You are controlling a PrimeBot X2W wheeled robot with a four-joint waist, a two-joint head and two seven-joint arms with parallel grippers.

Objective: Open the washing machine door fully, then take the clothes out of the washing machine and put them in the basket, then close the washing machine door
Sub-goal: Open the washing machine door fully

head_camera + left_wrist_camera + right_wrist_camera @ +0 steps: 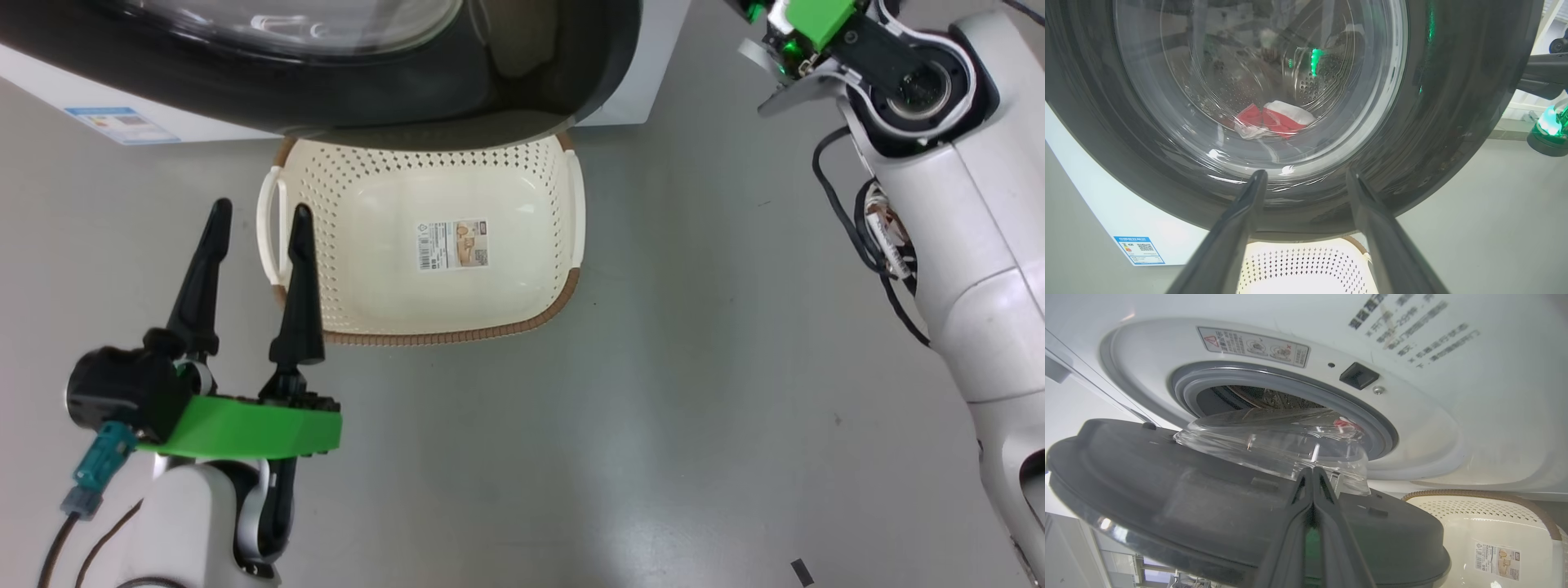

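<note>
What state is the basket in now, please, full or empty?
Empty: the basket shows its bare floor and sticker; the clothes lie inside the drum.

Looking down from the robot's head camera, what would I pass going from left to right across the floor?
Left tool, two long dark fingers spread open → cream perforated plastic basket with brown rim → white right arm with black cables.

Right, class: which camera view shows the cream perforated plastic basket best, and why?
The head view: the cream perforated plastic basket lies almost whole, sticker and handles visible, its far rim under the glossy black round door. The left wrist view catches a strip; the right wrist view one corner.
</note>
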